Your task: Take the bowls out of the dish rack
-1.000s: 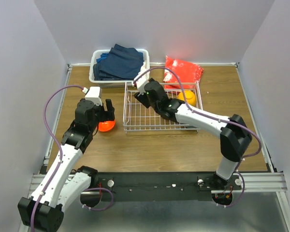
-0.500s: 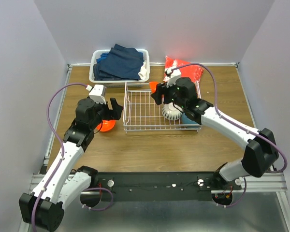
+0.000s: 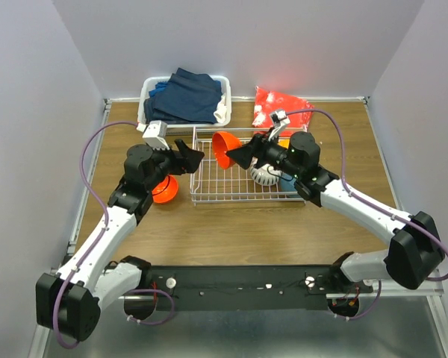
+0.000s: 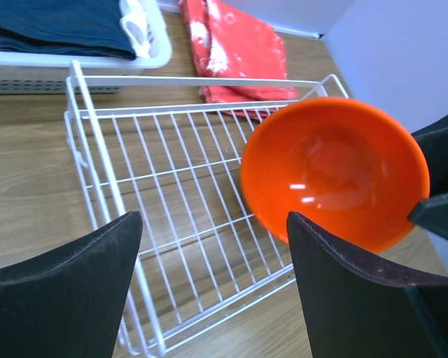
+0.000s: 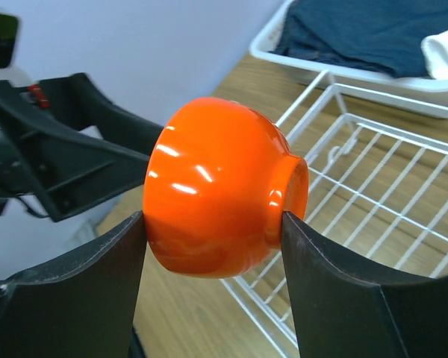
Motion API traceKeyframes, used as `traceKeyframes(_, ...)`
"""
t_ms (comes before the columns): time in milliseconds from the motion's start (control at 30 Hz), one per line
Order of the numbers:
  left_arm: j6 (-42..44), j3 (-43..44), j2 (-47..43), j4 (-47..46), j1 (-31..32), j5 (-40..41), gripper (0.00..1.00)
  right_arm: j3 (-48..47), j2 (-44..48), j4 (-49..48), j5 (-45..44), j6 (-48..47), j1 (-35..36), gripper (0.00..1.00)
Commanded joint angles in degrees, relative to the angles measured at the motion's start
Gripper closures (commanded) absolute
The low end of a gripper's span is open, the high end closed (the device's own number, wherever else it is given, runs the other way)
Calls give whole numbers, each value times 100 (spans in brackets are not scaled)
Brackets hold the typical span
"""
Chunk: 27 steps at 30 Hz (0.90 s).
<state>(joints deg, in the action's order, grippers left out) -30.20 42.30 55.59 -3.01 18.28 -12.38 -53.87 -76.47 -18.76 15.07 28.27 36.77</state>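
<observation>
Since half a second ago the right gripper [image 3: 237,154] has been raised and turned above the rack [image 3: 216,183]. The left gripper [image 3: 194,161] has been brought from beside the rack's left side to its far left corner. The rack, tub [image 3: 144,112] and cloth [image 3: 285,104] have not been shifted.

One table [image 3: 231,231] is seen. One rack is set at its middle, nearer the far edge. One tub of dark clothes [image 3: 187,97] is placed by the far edge, left of the middle, and one red cloth lies by that edge, right of the middle.

Five bowls can be counted. A red-orange bowl [image 3: 222,148] is clamped in the right jaws and held on its side over the rack, its mouth turned to the left gripper. The left jaws are spread wide and empty, near that bowl but apart from it. A second red-orange bowl [image 3: 164,194] is set on the table near the rack's left side. A white bowl [image 3: 264,176] and a teal bowl [image 3: 287,183], the latter partly hidden by the right arm [image 3: 351,203], are kept in the rack's near right part, with a mostly hidden yellow-orange bowl behind them.
</observation>
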Motion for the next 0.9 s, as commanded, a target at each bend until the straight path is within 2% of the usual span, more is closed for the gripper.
traceKeyframes(0,-417,15,232,-823,263,-124,15,227,36,-1347,795,924,-39,53)
traceKeyframes(200,-593,6,531,-1070,456,-36,22,386,-123,-1893,1156,1347,-39,53)
traceKeyframes(300,-663,-29,654,-1149,509,-19,29,421,-202,-2095,1305,1496,-39,53)
traceKeyframes(400,-724,-38,725,-1167,536,-19,44,456,-281,-2210,1393,1585,-39,53)
traceKeyframes(433,-733,-38,716,-1176,545,-19,55,465,-290,-2219,1393,1594,-39,53)
traceKeyframes(500,-733,-47,690,-1159,545,-10,68,491,-316,-2219,1385,1585,-39,53)
traceKeyframes(533,-725,-47,646,-1132,545,-1,79,500,-316,-2219,1367,1585,-39,52)
traceKeyframes(600,-672,-38,585,-975,545,78,88,517,-325,-2184,1341,1541,-39,51)
traceKeyframes(633,-602,-29,515,-904,545,122,98,518,-316,-2158,1306,1515,-39,48)
traceKeyframes(667,-575,-21,470,-825,545,157,100,526,-325,-2123,1279,1489,-39,46)
traceKeyframes(867,-111,164,128,202,545,824,100,579,-176,-1728,884,1111,-39,19)
